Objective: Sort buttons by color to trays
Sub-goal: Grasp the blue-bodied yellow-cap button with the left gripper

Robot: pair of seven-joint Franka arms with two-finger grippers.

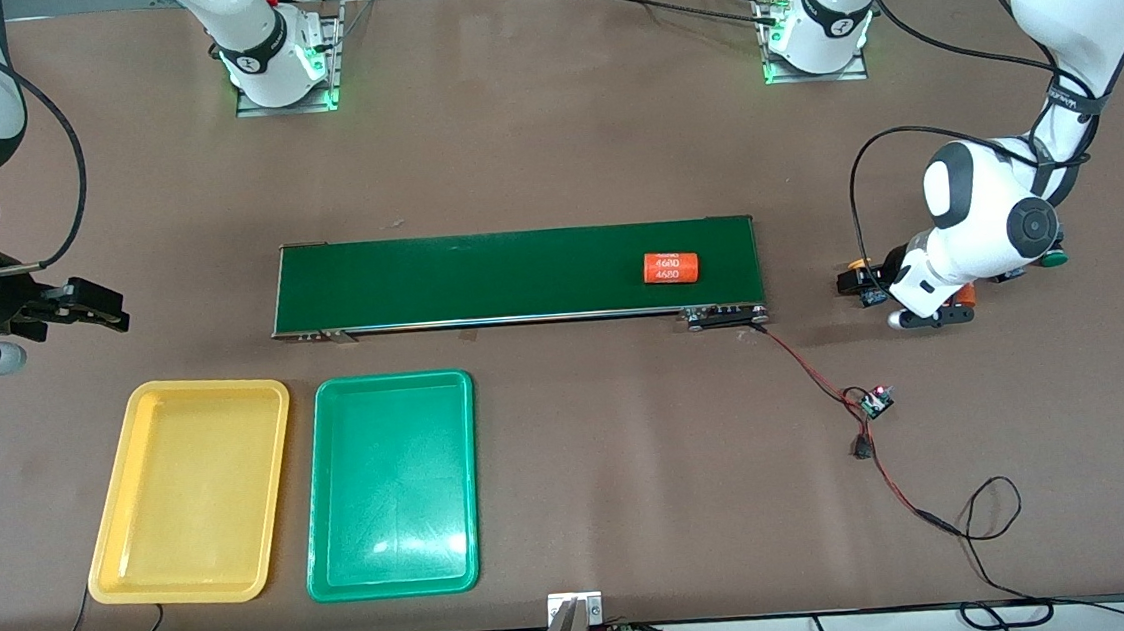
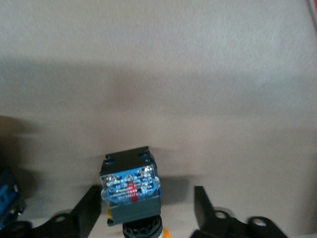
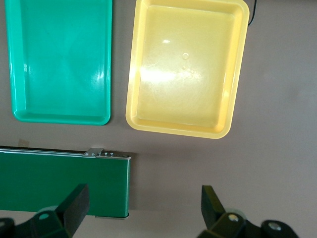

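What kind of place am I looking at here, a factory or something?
Probably a robotics test lab, not a factory: two arms bolted to one table, a short conveyor belt carrying a single orange cylinder, and loose wiring along the edge.

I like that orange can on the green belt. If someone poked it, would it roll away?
Probably: the orange can lies on its side on the conveyor belt, so a poke across its round side would likely roll it. It looks stiff, not squashy.

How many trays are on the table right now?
2: the yellow tray toward the right arm's end, the green tray beside it; both nearer the front camera than the conveyor belt.
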